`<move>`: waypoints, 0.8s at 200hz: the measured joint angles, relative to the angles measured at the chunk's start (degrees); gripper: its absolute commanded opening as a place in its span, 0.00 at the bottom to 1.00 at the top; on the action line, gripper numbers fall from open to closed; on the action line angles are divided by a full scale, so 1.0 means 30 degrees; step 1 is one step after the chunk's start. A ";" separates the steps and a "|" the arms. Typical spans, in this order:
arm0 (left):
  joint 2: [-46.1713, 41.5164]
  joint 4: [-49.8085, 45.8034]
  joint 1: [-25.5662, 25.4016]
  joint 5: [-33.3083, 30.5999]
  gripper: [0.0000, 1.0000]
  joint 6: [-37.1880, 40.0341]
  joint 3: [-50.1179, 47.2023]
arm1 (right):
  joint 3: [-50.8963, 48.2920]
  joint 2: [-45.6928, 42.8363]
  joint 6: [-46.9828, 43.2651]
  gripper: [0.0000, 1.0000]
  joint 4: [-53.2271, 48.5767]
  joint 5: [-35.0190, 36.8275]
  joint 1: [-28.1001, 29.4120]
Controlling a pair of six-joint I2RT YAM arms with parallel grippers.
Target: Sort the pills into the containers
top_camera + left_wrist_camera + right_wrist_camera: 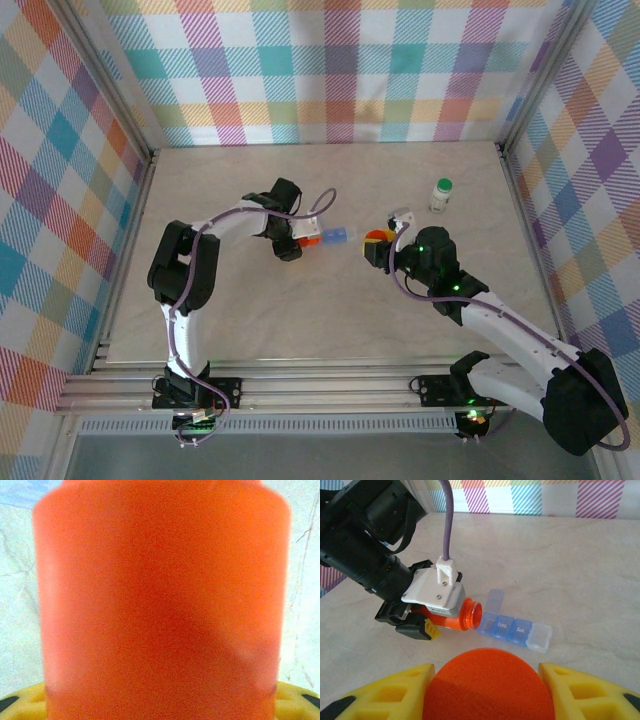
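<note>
orange bottle point(466, 616) sits clamped in left gripper point(303, 238); right gripper point(487, 677) grips orange cap point(487, 692).

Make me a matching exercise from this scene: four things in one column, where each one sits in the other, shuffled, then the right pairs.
Things
1. orange cylindrical plastic pill bottle
2. round orange cap
3. flat blue translucent pill box
4. clear whitish bottle with green cap

Places
A. standing alone, far right of the table
B. between the right gripper's yellow fingers
C. flat on the table, one lid raised
D. sideways in the left gripper, uncapped

Pairs: 1-D, 2-B, 3-C, 4-A
</note>
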 measured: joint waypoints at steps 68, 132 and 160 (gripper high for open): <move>0.0831 -0.1209 -0.0015 -0.0787 0.00 0.0517 0.1807 | 0.0007 0.0000 0.0080 0.00 -0.0073 -0.0277 0.0000; 0.1450 -0.1858 -0.0284 -0.2120 0.00 0.1268 0.2331 | 0.0007 0.0000 0.0146 0.00 -0.0248 -0.0350 0.0000; 0.1566 -0.2025 -0.0656 -0.2761 0.00 0.1552 0.2827 | 0.0015 0.0000 0.0197 0.00 -0.0291 -0.0474 0.0000</move>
